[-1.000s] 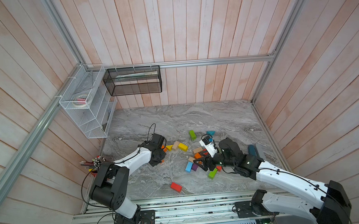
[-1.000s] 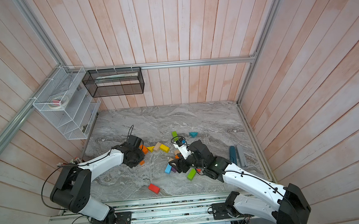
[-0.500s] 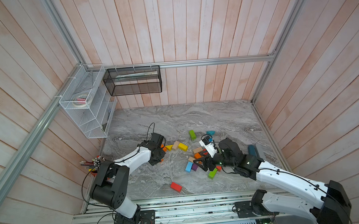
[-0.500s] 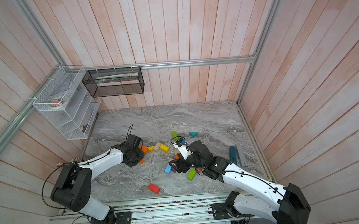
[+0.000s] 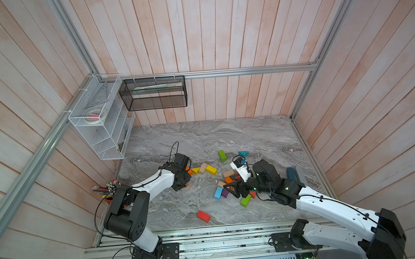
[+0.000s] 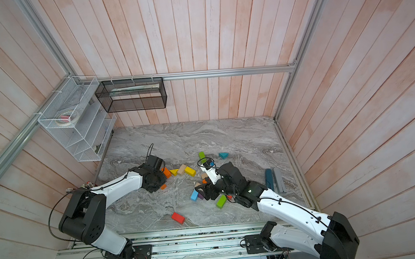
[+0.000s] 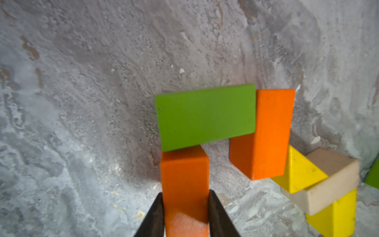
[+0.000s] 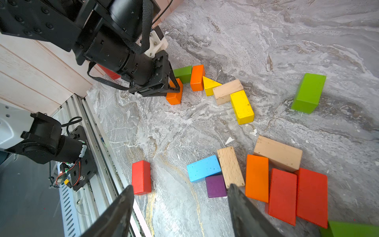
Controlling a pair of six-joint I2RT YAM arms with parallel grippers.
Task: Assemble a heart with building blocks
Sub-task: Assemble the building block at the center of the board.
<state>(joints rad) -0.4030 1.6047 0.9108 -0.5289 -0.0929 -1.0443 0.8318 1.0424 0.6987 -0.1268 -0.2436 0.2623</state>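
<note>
**Orange brick [image 7: 184, 176] pinched by left gripper [image 7: 185, 194], end-on to green brick [image 7: 205, 117]**

The orange brick is seen lying flat on the grey marble table [image 7: 82, 102]. It is pinched across its width by two dark fingers, one laid against each long side. Its long axis runs straight out from the fingers, and its far end is met crosswise by the green brick. A second orange brick [image 7: 264, 133] is set against the green brick's short end. Beyond it come a yellow wedge [image 7: 297, 170], a tan brick [image 7: 328, 178] and a yellow brick [image 7: 334, 215].

Judged from this, a release and a withdrawal straight back along the long axis would be called for, so that the joint with the green brick is not nudged.

That joint is shown plainly only by the left wrist view; in both top views it is hidden beneath the gripper's body. All six bricks are shown together in the right wrist view. There the right gripper [image 8: 180, 205] is seen with fingers spread wide and empty, over a loose pile [image 8: 256, 176] well apart from them. The left arm is by far the nearer.
</note>
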